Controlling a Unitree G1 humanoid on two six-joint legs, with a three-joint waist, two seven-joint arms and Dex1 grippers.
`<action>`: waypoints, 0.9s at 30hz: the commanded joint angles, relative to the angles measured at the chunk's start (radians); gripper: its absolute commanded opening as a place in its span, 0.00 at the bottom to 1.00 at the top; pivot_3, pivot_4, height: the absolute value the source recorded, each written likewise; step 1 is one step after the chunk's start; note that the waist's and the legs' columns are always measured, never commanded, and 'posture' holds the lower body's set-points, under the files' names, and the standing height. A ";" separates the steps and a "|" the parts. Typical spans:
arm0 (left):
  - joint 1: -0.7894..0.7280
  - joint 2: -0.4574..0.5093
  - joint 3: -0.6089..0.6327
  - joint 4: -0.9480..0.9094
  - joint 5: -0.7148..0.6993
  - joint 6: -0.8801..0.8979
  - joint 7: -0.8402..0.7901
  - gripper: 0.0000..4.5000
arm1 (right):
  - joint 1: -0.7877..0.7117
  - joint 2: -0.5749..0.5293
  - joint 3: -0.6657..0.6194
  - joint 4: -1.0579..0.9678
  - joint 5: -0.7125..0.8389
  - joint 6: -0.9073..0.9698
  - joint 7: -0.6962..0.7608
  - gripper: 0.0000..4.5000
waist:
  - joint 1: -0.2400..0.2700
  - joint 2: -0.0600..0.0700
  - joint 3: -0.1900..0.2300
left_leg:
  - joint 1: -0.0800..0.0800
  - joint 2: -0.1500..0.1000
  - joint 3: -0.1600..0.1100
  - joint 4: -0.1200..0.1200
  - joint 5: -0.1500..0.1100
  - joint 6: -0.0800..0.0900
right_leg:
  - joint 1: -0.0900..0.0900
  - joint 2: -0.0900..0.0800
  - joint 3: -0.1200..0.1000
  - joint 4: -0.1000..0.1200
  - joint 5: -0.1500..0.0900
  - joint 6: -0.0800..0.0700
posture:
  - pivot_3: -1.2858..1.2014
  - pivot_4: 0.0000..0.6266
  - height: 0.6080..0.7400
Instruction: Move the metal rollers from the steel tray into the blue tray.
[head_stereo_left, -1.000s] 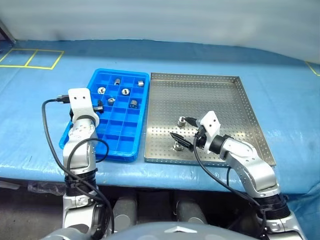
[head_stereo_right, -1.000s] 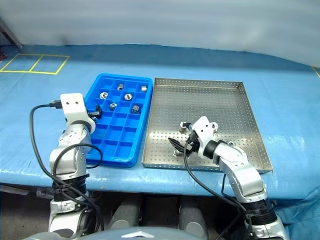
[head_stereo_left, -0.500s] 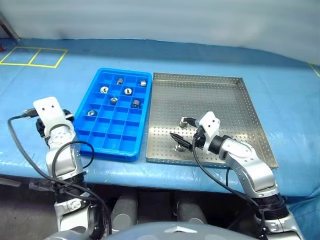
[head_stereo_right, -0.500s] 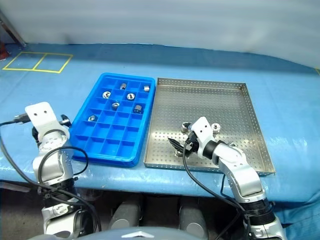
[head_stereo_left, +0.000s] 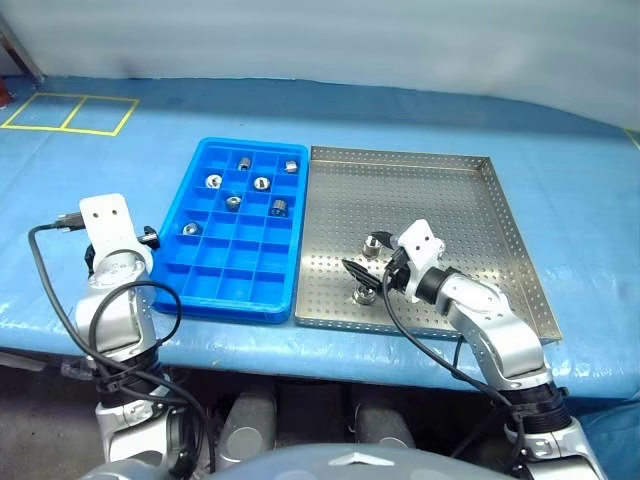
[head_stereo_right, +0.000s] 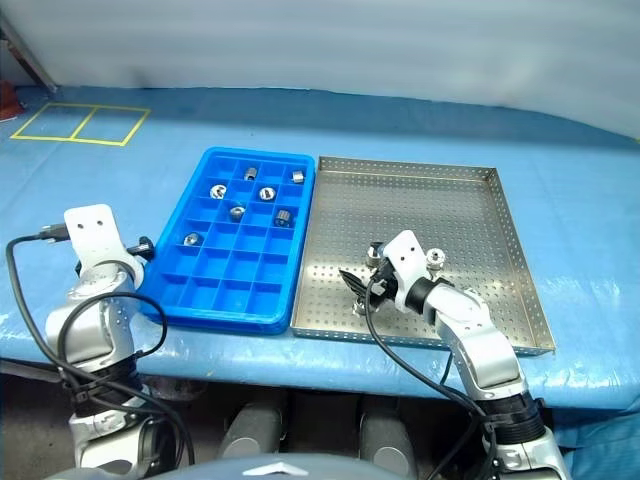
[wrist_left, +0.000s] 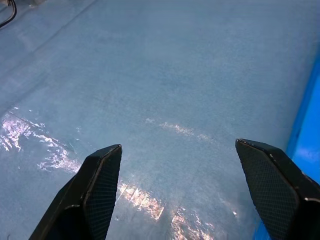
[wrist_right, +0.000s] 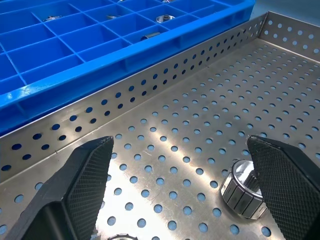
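Tabletop (head_stereo_left: 560, 170), covered in glossy blue sheeting, is carrying a bright blue plastic compartment tray (head_stereo_left: 190, 296) and a square perforated steel tray (head_stereo_left: 420, 185), touching side by side; yellow tape squares (head_stereo_left: 68, 113) are marking its far left corner.

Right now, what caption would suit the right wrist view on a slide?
Open right gripper poised over the steel tray, a metal roller beside one finger, the blue tray alongside.

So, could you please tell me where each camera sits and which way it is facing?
Left eye: head, looking down over the blue tray, steel tray, both arms.
Right eye: same scene; both show the right gripper by the metal rollers.
Left wrist: along the open left gripper at the blue table cover.
Right wrist: along open fingers over the steel tray, sharing several rollers with the eyes.
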 joint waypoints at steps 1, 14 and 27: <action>0.013 0.006 0.033 -0.016 -0.010 0.041 -0.011 0.88 | -0.014 0.007 -0.015 -0.013 0.003 -0.020 -0.001 1.00 | -0.001 0.000 0.000 | 0.000 0.000 0.000 0.000 0.000 0.000 | 0.000 0.000 0.000 0.000 0.000 0.000 | 0.60 0.24 1.00; -0.111 -0.031 0.153 -0.007 0.022 -0.433 0.179 0.88 | -0.024 0.006 -0.023 -0.004 0.007 -0.019 0.008 1.00 | 0.004 -0.003 0.002 | -0.001 0.001 0.000 -0.001 0.000 -0.001 | -0.002 0.000 -0.001 0.000 0.000 0.000 | 0.60 0.24 1.00; -0.274 0.168 -0.503 0.163 -0.298 -0.318 -0.676 0.88 | 0.157 -0.202 -0.158 -0.280 -0.073 0.044 -0.024 1.00 | -0.044 0.002 0.000 | -0.005 0.000 0.002 -0.001 -0.004 0.003 | -0.005 0.000 0.002 0.000 -0.002 0.001 | 0.52 0.24 1.00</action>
